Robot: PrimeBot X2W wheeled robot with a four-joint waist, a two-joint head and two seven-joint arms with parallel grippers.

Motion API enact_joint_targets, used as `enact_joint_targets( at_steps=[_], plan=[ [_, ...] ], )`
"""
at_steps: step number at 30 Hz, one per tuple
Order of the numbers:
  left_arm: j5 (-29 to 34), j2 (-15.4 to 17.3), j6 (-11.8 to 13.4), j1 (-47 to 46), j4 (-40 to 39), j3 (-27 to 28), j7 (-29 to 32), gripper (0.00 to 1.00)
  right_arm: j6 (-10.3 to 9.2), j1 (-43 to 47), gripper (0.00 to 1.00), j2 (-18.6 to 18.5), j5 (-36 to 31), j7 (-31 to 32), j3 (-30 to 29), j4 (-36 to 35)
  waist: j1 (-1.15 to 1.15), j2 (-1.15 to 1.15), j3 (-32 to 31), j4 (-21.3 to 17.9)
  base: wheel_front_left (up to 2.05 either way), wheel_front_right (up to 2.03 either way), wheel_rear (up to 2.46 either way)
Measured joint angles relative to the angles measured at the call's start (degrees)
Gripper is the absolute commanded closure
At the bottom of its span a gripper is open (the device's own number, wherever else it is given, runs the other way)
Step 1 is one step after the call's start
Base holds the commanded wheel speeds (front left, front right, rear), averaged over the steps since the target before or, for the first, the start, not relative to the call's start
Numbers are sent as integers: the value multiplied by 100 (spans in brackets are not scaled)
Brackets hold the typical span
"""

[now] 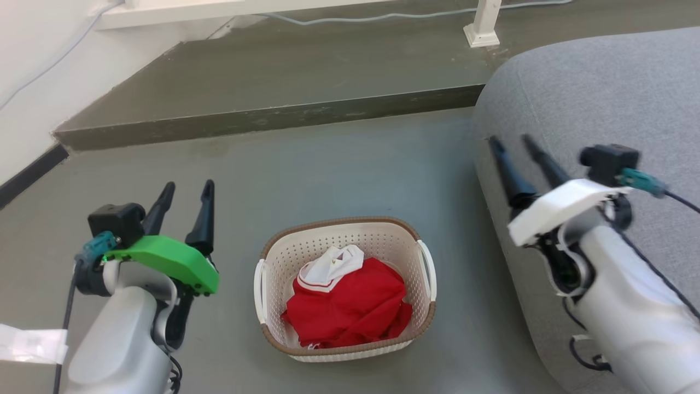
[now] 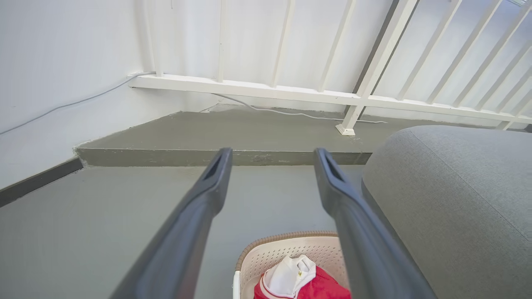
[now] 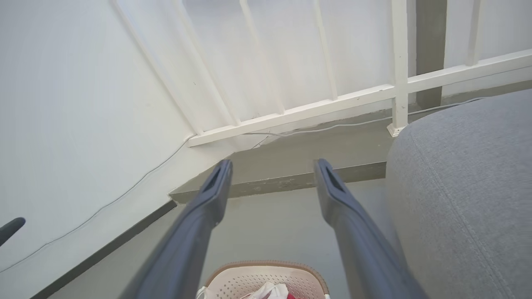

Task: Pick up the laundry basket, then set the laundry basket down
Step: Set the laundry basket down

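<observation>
The laundry basket (image 1: 284, 257) stands on the grey floor in the lower middle of the head view, cream-white and perforated with a brown rim and white side handles. A red and white garment (image 1: 347, 301) lies inside it. My left gripper (image 1: 187, 189) hovers open to the basket's left, apart from it, holding nothing. On the basket's right my right gripper (image 1: 513, 139) is open too, raised in front of the grey sofa. The left wrist view shows the basket's far rim (image 2: 286, 237) between the open left gripper (image 2: 272, 154). The right wrist view shows the basket (image 3: 249, 280) below the open right gripper (image 3: 272, 165).
A grey sofa (image 1: 590, 98) fills the right side, close to the basket. A raised concrete step (image 1: 273, 115) crosses behind the basket, with a white railing post (image 1: 482, 24) and a cable on it. A white wall (image 1: 33, 71) borders the left.
</observation>
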Motion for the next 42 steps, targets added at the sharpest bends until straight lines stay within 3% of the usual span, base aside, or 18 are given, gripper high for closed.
enact_joint_targets(
  at_steps=[4,16,24,42],
  plan=[
    [208,-74,110,191,-400,235,-1,0,-144,349,0,-112,-268,-8,-442,-471,0,0,5,50,0,0,0],
    [686,-124,252,923,-1294,860,-16,0,-242,1183,0,37,-996,-9,-978,-1440,0,0,39,40,0,0,0],
    [827,-344,249,1309,-1543,1066,-16,0,-241,1646,0,126,-1295,-9,-1202,-1717,0,0,-5,35,0,0,0],
    [1230,-476,112,1709,-1902,1285,-16,0,-133,2117,0,298,-1756,-9,-1522,-2029,0,0,-40,87,0,0,0]
  ],
)
